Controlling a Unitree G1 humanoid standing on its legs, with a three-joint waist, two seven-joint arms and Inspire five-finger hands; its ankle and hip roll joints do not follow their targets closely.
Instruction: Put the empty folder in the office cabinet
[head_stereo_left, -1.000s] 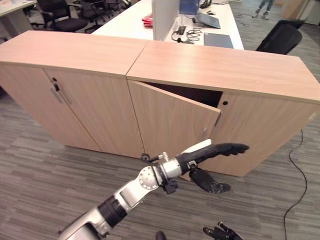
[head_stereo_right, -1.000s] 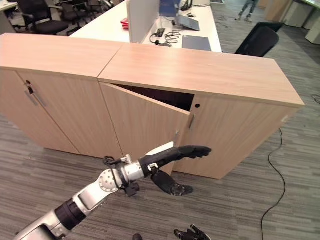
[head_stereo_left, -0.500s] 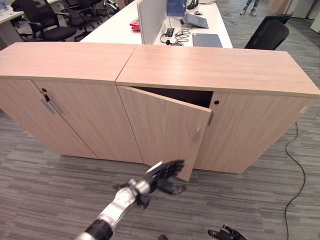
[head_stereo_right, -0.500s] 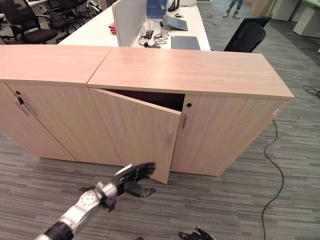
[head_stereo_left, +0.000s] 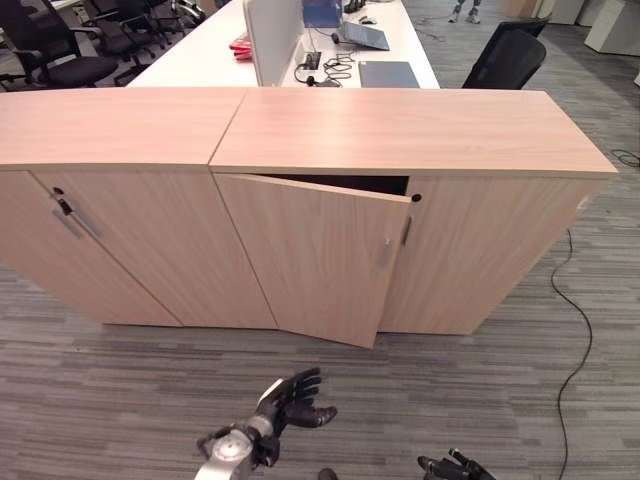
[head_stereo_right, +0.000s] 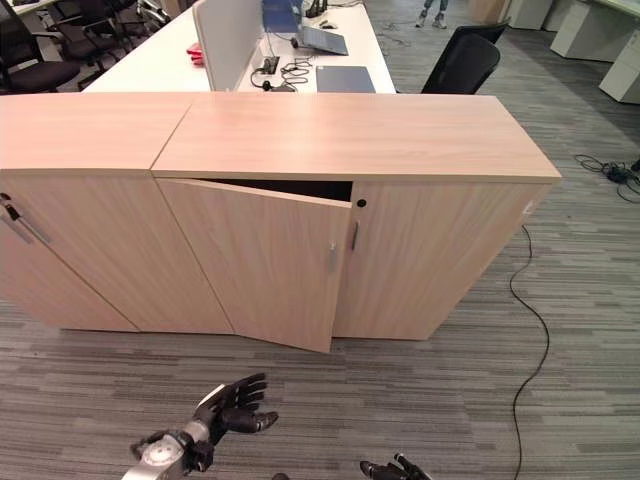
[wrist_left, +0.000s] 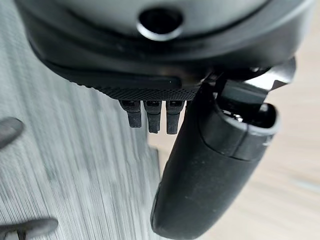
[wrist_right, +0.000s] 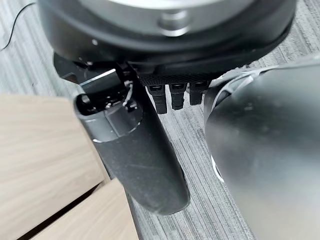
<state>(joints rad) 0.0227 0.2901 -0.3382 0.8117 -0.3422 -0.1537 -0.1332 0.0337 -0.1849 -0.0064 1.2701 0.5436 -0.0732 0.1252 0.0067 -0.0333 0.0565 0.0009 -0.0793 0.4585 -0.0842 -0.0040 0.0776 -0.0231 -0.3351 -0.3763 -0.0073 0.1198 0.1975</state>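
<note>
The wooden office cabinet (head_stereo_left: 470, 130) stands in front of me, and its left door (head_stereo_left: 300, 260) hangs ajar with a dark gap along the top. The door beside it (head_stereo_left: 480, 250) is closed. My left hand (head_stereo_left: 290, 400) hovers over the carpet in front of the ajar door, open, fingers spread and holding nothing; its thumb (wrist_left: 200, 175) is straight in the left wrist view. My right hand (head_stereo_left: 452, 466) sits at the lower edge, open and empty, its thumb (wrist_right: 135, 155) straight. A flat blue-grey item (head_stereo_left: 388, 72), perhaps a folder, lies on the white desk behind the cabinet.
A second cabinet (head_stereo_left: 100, 230) with closed doors adjoins on the left. Behind both stands a white desk (head_stereo_left: 200, 55) with a divider and a laptop, and black office chairs (head_stereo_left: 505, 60) around it. A person's legs (head_stereo_left: 465, 10) show far back. Striped grey carpet (head_stereo_left: 480, 400) lies before the cabinets.
My left hand has dropped from the edge of the ajar door to well above the floor in front of it. The camera has shifted. The door stays ajar.
</note>
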